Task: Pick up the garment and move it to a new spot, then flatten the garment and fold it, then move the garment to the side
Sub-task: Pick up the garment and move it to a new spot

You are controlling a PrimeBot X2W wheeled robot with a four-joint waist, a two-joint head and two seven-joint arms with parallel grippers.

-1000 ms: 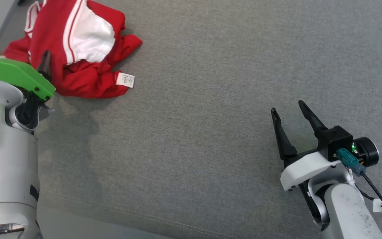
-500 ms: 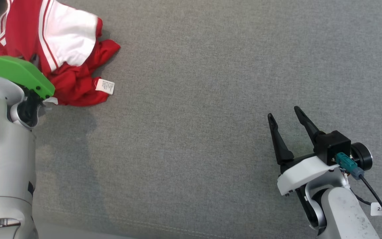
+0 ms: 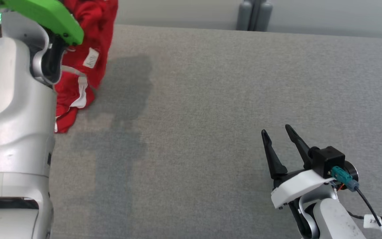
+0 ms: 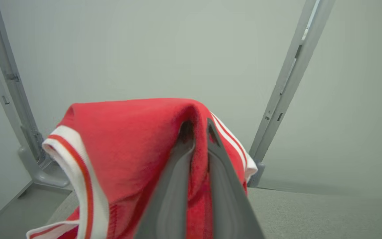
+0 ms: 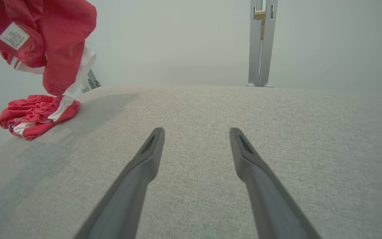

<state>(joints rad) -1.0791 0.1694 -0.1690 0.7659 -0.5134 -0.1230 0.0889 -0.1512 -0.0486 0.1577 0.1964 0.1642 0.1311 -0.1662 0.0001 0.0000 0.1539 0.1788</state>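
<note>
1 arm has the work: the left gripper (image 4: 197, 127) is clenched on a fold of the red and white garment (image 4: 121, 142), its 2 dark fingers (image 4: 224, 186) pinching the cloth near the top of the bunch. in the head view the garment hangs at 11 o'clock beside the left forearm (image 3: 12, 99). the right wrist view shows its lower end heaped on the grey fabric surface (image 3: 211, 116), so it is not yet wholly clear. the right gripper (image 3: 276, 130) sits at 4 o'clock, fingers spread and empty, well apart from the cloth.

this looks like step 1, the pick-up, with the carry to a new spot to come. the next move likely calls for more height, so the trailing end leaves the surface, then a sweep toward 3 o'clock. a single pinch on bunched cloth could slip.

room is generous: the surface from 12 through 5 o'clock lies bare. its far edge runs along 12 o'clock, with a grey post (image 3: 254, 15) behind it. the garment seems close to the surface's left edge, at 9 to 10 o'clock.
</note>
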